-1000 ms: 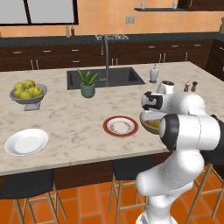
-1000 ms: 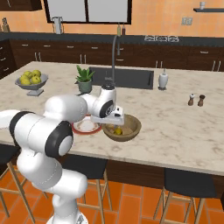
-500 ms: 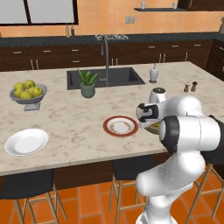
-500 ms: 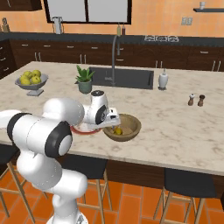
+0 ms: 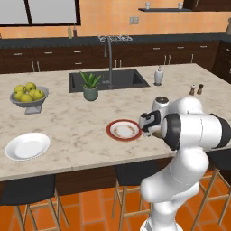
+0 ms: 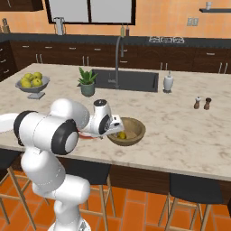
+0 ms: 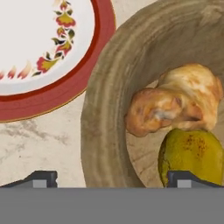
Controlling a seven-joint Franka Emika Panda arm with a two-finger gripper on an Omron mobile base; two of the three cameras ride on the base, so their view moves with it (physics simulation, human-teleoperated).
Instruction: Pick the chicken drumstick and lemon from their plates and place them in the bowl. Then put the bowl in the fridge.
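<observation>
Brown wooden bowl (image 7: pixel 109 87) holds golden chicken drumstick (image 7: pixel 175 105) touching yellow-green lemon (image 7: pixel 192 153); released fingers (image 7: pixel 43 178) straddle its near rim, beside the red-rimmed plate (image 7: pixel 52 65), 1 wall between them.

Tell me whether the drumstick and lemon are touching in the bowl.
Touching: the hand view shows the chicken drumstick resting against the lemon with no gap, inside the wooden bowl.

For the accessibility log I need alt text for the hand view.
A drumstick and a lemon lie touching inside a wooden bowl, seen close from above. A red-rimmed plate sits beside the bowl on the marble counter, and the open gripper straddles the bowl's rim.
</observation>
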